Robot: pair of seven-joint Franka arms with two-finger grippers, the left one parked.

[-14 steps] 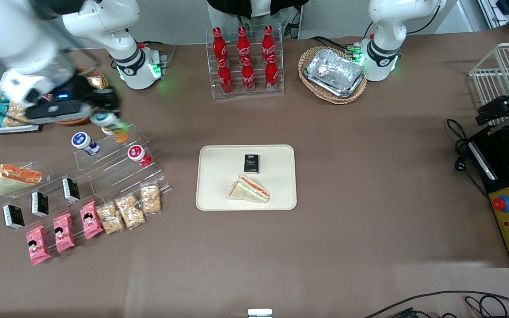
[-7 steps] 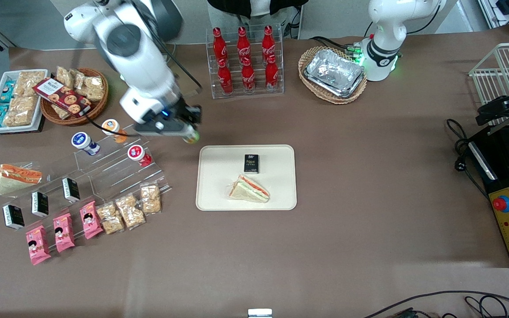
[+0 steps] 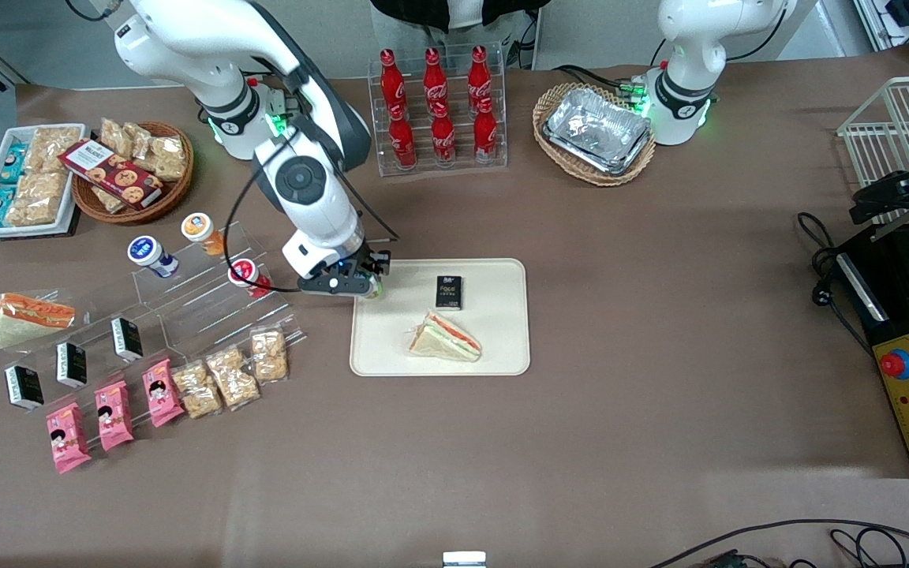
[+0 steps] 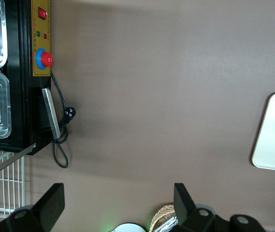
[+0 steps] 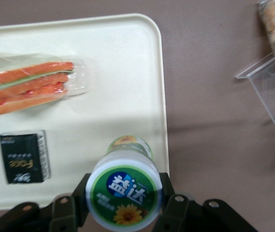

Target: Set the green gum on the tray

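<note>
Just one green gum (image 5: 124,192) in hand (image 5: 123,205).

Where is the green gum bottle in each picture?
Front view: the green gum peeks out under the gripper, at the tray's edge nearest the snack shelves.
Right wrist view: the green gum sits clamped, over the tray's rim.
Left wrist view: not in it.
Shared landmark: the tray.

The green gum (image 5: 124,193) has a green-rimmed white lid with a blue logo and sunflower; the tray (image 5: 123,87) is cream-white.
</note>
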